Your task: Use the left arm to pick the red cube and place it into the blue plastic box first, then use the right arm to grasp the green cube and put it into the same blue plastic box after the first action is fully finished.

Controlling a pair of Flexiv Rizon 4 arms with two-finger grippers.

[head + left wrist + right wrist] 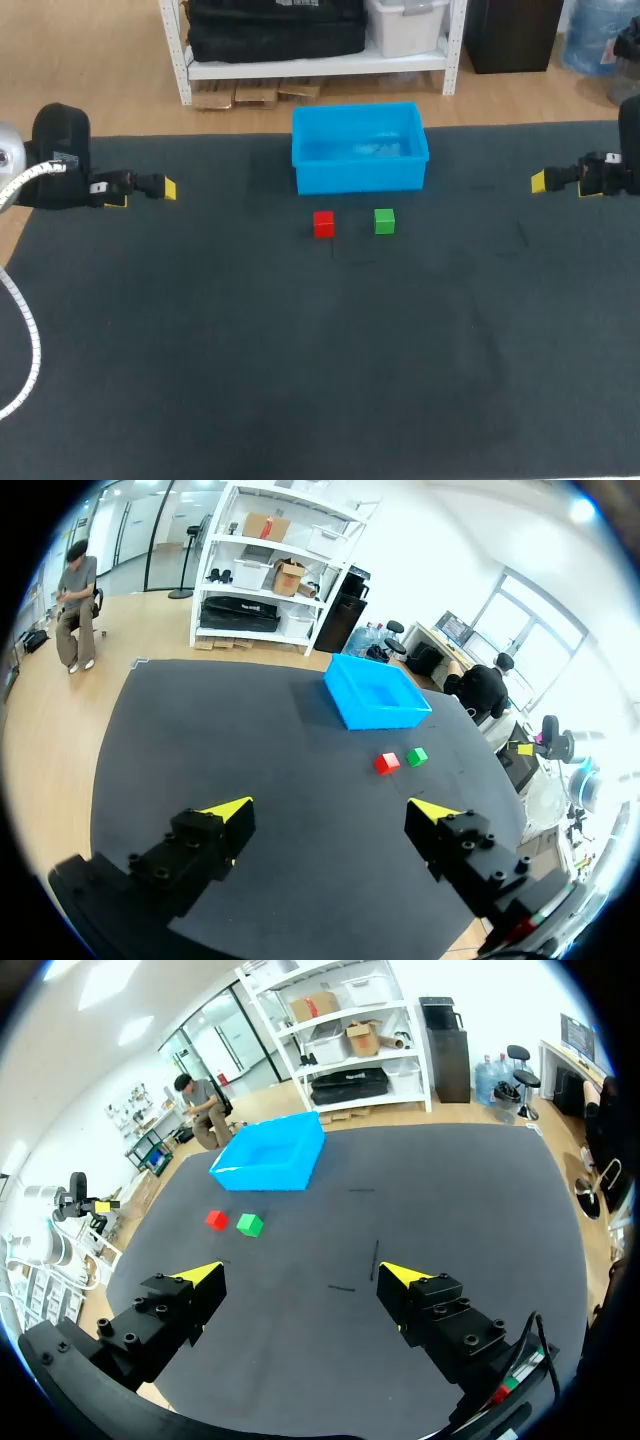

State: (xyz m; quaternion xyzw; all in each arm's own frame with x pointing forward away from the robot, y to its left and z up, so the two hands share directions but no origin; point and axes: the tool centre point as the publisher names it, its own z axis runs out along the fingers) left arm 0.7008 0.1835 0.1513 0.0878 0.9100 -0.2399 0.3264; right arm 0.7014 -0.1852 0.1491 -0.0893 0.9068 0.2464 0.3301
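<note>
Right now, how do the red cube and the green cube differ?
Colour: the red cube is red, the green cube green.
Side: the red cube lies to the robot's left of the green cube, a gap between.
Box: the red cube sits before the left half of the blue plastic box, the green cube before its right half.
Shared: similar size, both on the table, neither held.

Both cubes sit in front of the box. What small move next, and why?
Probably start the left claw, open and far off, toward the red cube: it goes first, and it lies beside the green cube outside the blue box.
</note>
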